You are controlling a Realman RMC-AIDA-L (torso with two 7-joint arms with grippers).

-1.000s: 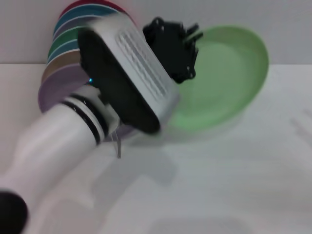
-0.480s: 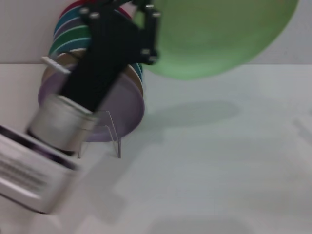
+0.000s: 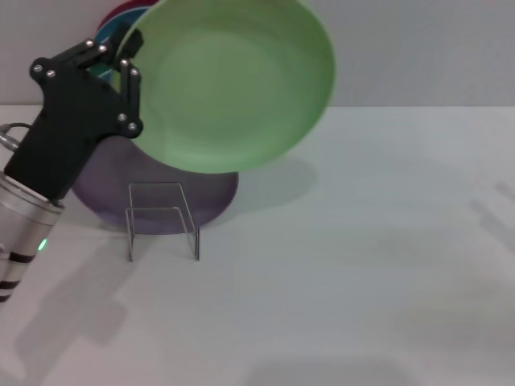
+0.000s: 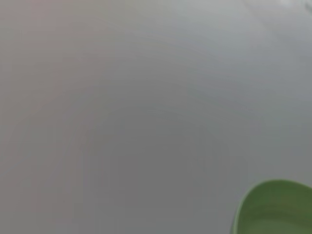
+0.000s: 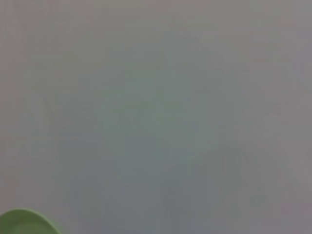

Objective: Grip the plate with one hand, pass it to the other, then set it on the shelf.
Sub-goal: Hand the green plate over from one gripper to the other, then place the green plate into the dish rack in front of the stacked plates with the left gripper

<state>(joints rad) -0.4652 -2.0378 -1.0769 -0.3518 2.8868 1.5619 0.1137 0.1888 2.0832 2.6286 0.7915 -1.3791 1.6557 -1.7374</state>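
The light mint-green plate (image 3: 229, 80) is held up in the air, tilted on edge with its inner face toward the head camera. It hangs above the shelf (image 3: 163, 221), a small metal wire rack on the white table. My left gripper (image 3: 127, 72) is shut on the plate's left rim, and its black fingers (image 3: 131, 100) pinch the edge. A sliver of the plate (image 4: 275, 207) also shows in the left wrist view, and a sliver of the plate (image 5: 24, 222) in the right wrist view. The right gripper is out of view.
A lavender-purple plate (image 3: 216, 191) leans just behind the rack. Further coloured plates (image 3: 121, 20) are stacked upright behind it, against the grey wall. The white table (image 3: 362, 265) extends to the right and front.
The left arm has swung back to the left, carrying the plate from the right side of the table up and leftward. The plate now faces the camera over the rack.
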